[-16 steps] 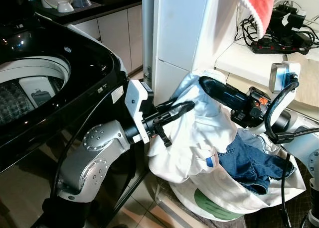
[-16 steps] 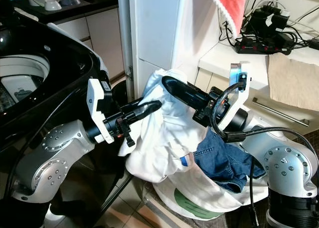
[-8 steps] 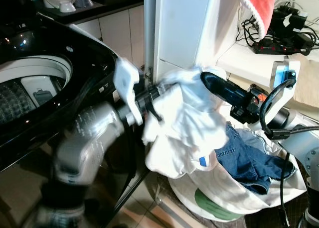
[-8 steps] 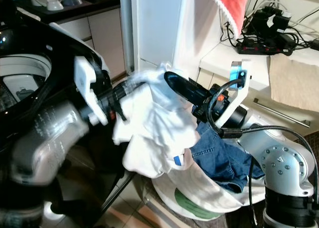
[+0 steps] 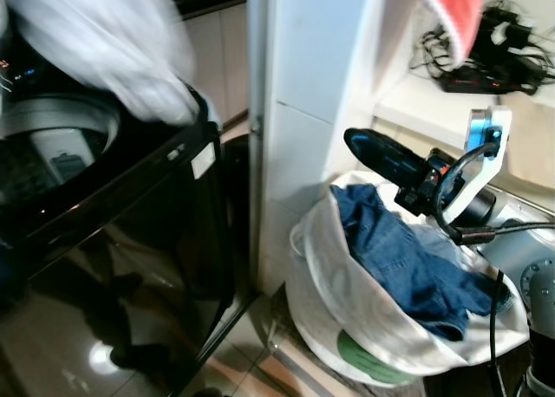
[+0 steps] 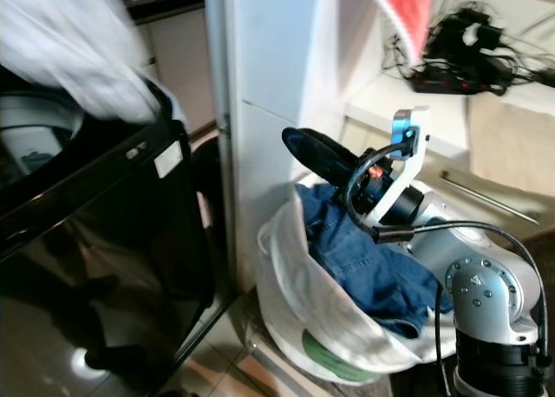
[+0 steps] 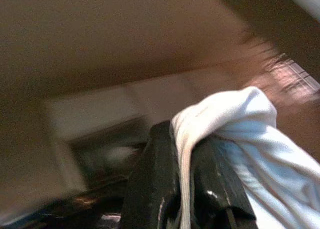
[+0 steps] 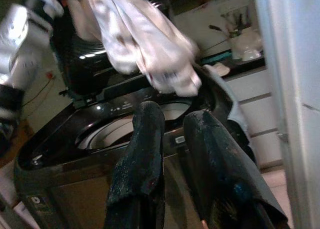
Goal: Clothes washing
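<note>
A white garment [image 5: 121, 50] hangs blurred above the black top-loading washing machine [image 5: 104, 180], over the edge of its open drum [image 5: 52, 146]. In the left wrist view my left gripper [image 7: 182, 189] is shut on a fold of that white cloth [image 7: 235, 134]. My right gripper [image 5: 351, 139] hovers above the laundry basket [image 5: 347, 310], fingers [image 8: 142, 154] open with nothing between them, pointing toward the washer. Blue jeans [image 5: 399, 258] lie uncovered in the basket. The right wrist view looks at the hanging garment [image 8: 145, 44] and my silver left arm [image 8: 20, 19].
A white pillar [image 5: 303, 85] stands between washer and basket. A red towel [image 5: 455, 7] hangs above the basket. A power strip with cables [image 5: 486, 81] lies on the counter behind. Tiled floor shows in front of the washer.
My left arm has swung the white garment out of the basket, up and left over the washer. The jeans are now uncovered. The right gripper has stayed about where it was.
</note>
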### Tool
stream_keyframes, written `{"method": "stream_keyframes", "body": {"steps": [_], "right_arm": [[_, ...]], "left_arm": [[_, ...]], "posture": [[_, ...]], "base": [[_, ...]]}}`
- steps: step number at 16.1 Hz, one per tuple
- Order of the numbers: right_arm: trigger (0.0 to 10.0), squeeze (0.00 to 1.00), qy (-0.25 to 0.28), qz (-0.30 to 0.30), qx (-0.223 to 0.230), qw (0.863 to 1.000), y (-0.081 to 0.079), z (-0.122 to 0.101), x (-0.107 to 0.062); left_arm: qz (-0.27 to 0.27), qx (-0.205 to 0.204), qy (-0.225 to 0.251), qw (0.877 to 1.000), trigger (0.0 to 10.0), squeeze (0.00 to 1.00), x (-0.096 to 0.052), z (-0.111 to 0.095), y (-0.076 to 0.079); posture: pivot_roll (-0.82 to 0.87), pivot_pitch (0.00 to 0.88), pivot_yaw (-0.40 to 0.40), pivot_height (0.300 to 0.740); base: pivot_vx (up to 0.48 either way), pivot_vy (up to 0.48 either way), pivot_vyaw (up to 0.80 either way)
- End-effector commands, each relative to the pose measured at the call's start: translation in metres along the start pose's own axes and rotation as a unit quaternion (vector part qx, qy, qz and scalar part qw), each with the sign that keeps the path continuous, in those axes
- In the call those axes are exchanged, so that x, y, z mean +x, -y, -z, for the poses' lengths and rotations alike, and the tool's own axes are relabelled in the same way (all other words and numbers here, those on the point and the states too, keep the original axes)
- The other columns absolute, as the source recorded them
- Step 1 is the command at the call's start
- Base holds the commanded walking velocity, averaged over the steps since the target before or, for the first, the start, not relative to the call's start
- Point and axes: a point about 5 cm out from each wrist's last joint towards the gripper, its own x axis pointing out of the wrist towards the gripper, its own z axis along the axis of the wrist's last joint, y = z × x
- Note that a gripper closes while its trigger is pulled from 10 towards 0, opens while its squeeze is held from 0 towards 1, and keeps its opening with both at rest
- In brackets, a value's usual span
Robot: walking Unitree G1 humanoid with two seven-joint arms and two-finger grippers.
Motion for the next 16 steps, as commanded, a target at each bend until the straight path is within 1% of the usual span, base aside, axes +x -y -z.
{"method": "stream_keyframes", "body": {"steps": [1,2,3,4,5,6,7,8,9,10,11,12,13,14,15,16], "right_arm": [[10.0,0.0,-0.006,-0.005,-0.015,1.0,-0.006,0.003,0.003],[10.0,0.0,-0.013,-0.006,-0.017,1.0,-0.008,0.006,0.003],[10.0,0.0,-0.018,-0.006,-0.018,1.0,-0.009,0.009,0.003],[10.0,0.0,-0.033,-0.006,-0.021,0.999,-0.01,0.015,0.003],[10.0,0.0,-0.052,-0.006,-0.026,0.998,-0.013,0.022,0.002],[10.0,0.0,-0.063,-0.005,-0.03,0.998,-0.014,0.026,0.0],[10.0,0.0,-0.066,-0.005,-0.029,0.997,-0.015,0.027,-0.001],[10.0,0.0,-0.067,-0.005,-0.028,0.997,-0.015,0.028,-0.001],[10.0,0.0,-0.07,-0.004,-0.027,0.997,-0.015,0.029,-0.002],[10.0,0.0,-0.073,-0.005,-0.027,0.997,-0.014,0.03,-0.002],[10.0,0.0,-0.075,-0.006,-0.028,0.997,-0.014,0.03,-0.002],[10.0,0.0,-0.079,-0.008,-0.03,0.996,-0.014,0.031,-0.001],[10.0,0.0,-0.081,-0.009,-0.031,0.996,-0.014,0.032,-0.001],[10.0,0.0,-0.087,-0.01,-0.033,0.996,-0.014,0.033,-0.001],[10.0,0.0,-0.095,-0.009,-0.035,0.995,-0.014,0.035,-0.001],[10.0,0.0,-0.1,-0.004,-0.036,0.994,-0.012,0.037,-0.002]], "left_arm": [[0.026,0.052,-0.018,0.998,0.0,0.0,0.005,0.007,0.008],[0.068,0.071,-0.066,0.993,0.0,0.0,0.003,0.022,0.02],[0.113,0.085,-0.116,0.983,0.0,0.0,-0.002,0.037,0.031],[0.17,0.083,-0.209,0.959,7.8,0.0,-0.017,0.067,0.047],[0.204,0.063,-0.269,0.939,10.0,0.0,-0.031,0.086,0.056],[0.23,0.043,-0.297,0.926,10.0,0.0,-0.039,0.095,0.06],[0.24,0.031,-0.315,0.918,10.0,0.24,-0.042,0.1,0.06],[0.255,0.034,-0.329,0.909,10.0,1.0,-0.046,0.103,0.059],[0.27,0.041,-0.349,0.896,10.0,1.0,-0.05,0.109,0.055],[0.282,0.04,-0.37,0.884,10.0,1.0,-0.055,0.114,0.048],[0.288,0.04,-0.379,0.879,10.0,1.0,-0.057,0.115,0.045],[0.301,0.038,-0.396,0.866,10.0,1.0,-0.062,0.119,0.041],[0.309,0.035,-0.402,0.861,10.0,1.0,-0.064,0.12,0.039],[0.327,0.01,-0.408,0.852,10.0,1.0,-0.069,0.121,0.035],[0.352,-0.027,-0.404,0.844,10.0,1.0,-0.075,0.118,0.034],[0.371,-0.058,-0.397,0.838,10.0,1.0,-0.08,0.114,0.034]], "posture": [[-0.02,0.0,-0.015,0.74],[-0.03,0.0,-0.009,0.74],[-0.03,0.0,-0.009,0.74],[-0.03,0.0,-0.005,0.74],[-0.04,0.0,0.001,0.74],[-0.04,0.0,-0.003,0.74],[-0.04,0.0,-0.003,0.74],[-0.04,0.0,-0.007,0.74],[-0.04,0.0,-0.011,0.74],[-0.03,0.0,-0.016,0.74],[-0.03,0.0,-0.017,0.74],[-0.03,0.0,-0.019,0.74],[-0.03,0.0,-0.019,0.74],[-0.03,0.0,-0.02,0.74],[-0.03,0.0,-0.022,0.74],[-0.02,0.0,-0.024,0.74]], "base": [[0.0,0.0,0.0],[0.0,0.0,0.0],[0.0,0.0,0.0],[0.0,0.0,0.0],[0.0,0.0,0.0],[0.0,0.0,0.0],[0.0,0.0,0.0],[0.0,0.0,0.0],[0.0,0.0,0.0],[0.0,0.0,0.0],[0.0,0.0,0.0],[0.0,0.0,0.0],[0.0,0.0,0.0],[0.0,0.0,0.0],[0.0,0.0,0.0],[0.0,0.0,0.0]]}}
